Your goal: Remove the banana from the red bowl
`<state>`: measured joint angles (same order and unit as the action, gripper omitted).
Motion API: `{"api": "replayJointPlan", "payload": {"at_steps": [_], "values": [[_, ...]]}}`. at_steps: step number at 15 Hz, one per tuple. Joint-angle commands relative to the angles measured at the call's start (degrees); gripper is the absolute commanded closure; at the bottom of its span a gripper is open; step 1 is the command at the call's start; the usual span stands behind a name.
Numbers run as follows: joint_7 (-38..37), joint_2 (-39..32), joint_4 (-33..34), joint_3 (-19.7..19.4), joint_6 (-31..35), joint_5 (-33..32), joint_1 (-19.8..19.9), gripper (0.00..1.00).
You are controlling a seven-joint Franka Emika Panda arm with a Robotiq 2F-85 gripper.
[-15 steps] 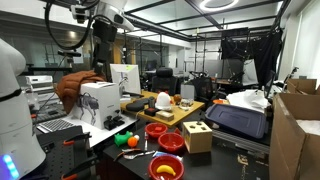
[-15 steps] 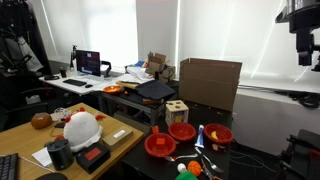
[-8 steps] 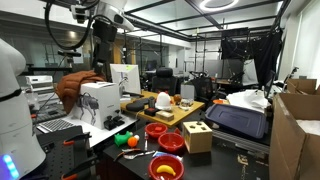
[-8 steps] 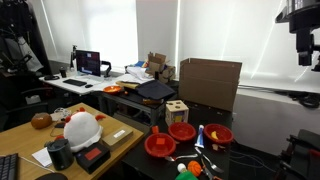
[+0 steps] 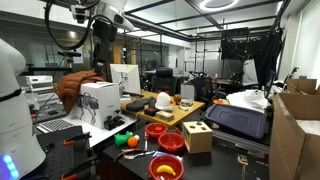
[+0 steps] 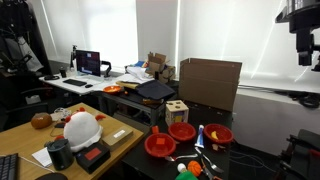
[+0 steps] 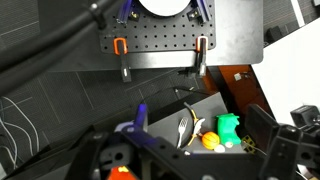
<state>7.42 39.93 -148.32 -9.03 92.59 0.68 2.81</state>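
Note:
Three red bowls stand on the dark table in both exterior views. The red bowl (image 5: pixel 165 167) nearest the camera holds the yellow banana (image 5: pixel 163 169); it also shows in an exterior view (image 6: pixel 218 135) with the banana (image 6: pixel 215 130) in it. My gripper (image 5: pixel 103 30) hangs high above the table, far from the bowls, also in an exterior view (image 6: pixel 303 42). In the wrist view the gripper (image 7: pixel 190 152) has its fingers spread wide and empty. The banana is visible in the wrist view.
An orange ball (image 7: pixel 209 141), a green item (image 7: pixel 230 128) and a fork (image 7: pixel 184 124) lie on the table. Two other red bowls (image 5: pixel 156 129) (image 5: pixel 171 142) and a wooden block box (image 5: pixel 197 136) stand close by. Cardboard boxes (image 6: pixel 209 82) and desk clutter surround the table.

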Motion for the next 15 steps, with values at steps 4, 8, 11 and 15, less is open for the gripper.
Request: {"api": "replayJointPlan", "payload": {"at_steps": [4,8,11,15], "values": [[0.2,-1.0,0.7,1.1,0.4,-0.9,0.9,0.00],[-1.2,-4.8,3.0,2.8,4.8,-3.9,1.0,0.00],[-1.5,-9.3,5.4,3.4,9.7,-5.4,0.8,0.00],[-1.7,-15.8,8.0,3.5,16.8,-6.3,1.1,0.00]]}}
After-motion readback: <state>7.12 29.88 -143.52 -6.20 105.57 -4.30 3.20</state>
